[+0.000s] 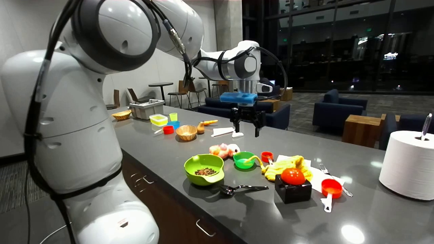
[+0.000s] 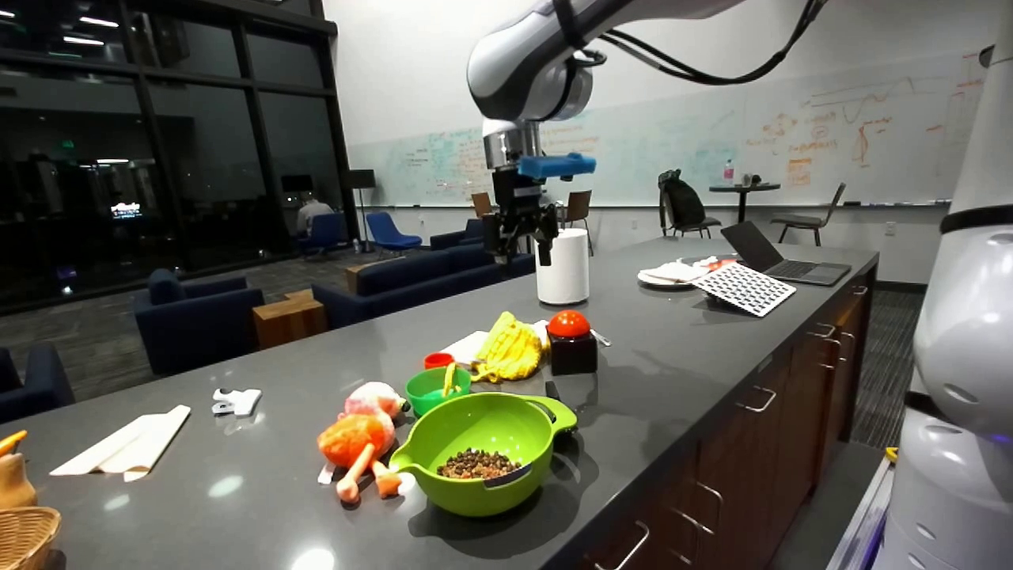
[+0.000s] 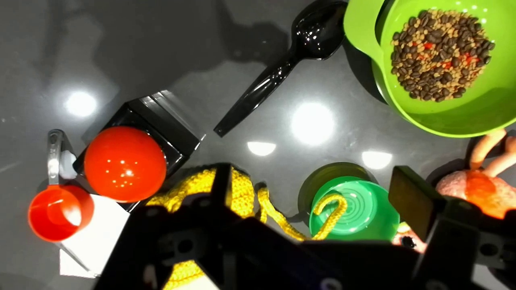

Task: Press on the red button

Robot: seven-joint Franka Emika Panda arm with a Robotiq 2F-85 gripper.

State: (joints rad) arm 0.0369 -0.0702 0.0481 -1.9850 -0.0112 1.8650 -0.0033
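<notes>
The red button is a round red cap point(image 1: 293, 176) on a black square box point(image 1: 293, 194), upright on the dark counter. The red cap also shows in an exterior view point(image 2: 568, 324) and in the wrist view point(image 3: 125, 164), at the left. My gripper point(image 1: 247, 132) is open with nothing between its fingers. It hangs well above the counter, pointing down, apart from the button. In the wrist view the gripper's fingers point(image 3: 314, 189) frame a green bowl point(image 3: 354, 209) below, and the button lies off to their left.
A yellow knitted piece point(image 1: 284, 167) lies right beside the box. A red scoop-cup point(image 1: 331, 188), a fork point(image 1: 325, 169) and a black spoon point(image 1: 242, 188) lie around it. A lime bowl of beans point(image 1: 203, 169), a plush toy point(image 2: 364, 435) and a paper roll point(image 1: 407, 166) stand nearby.
</notes>
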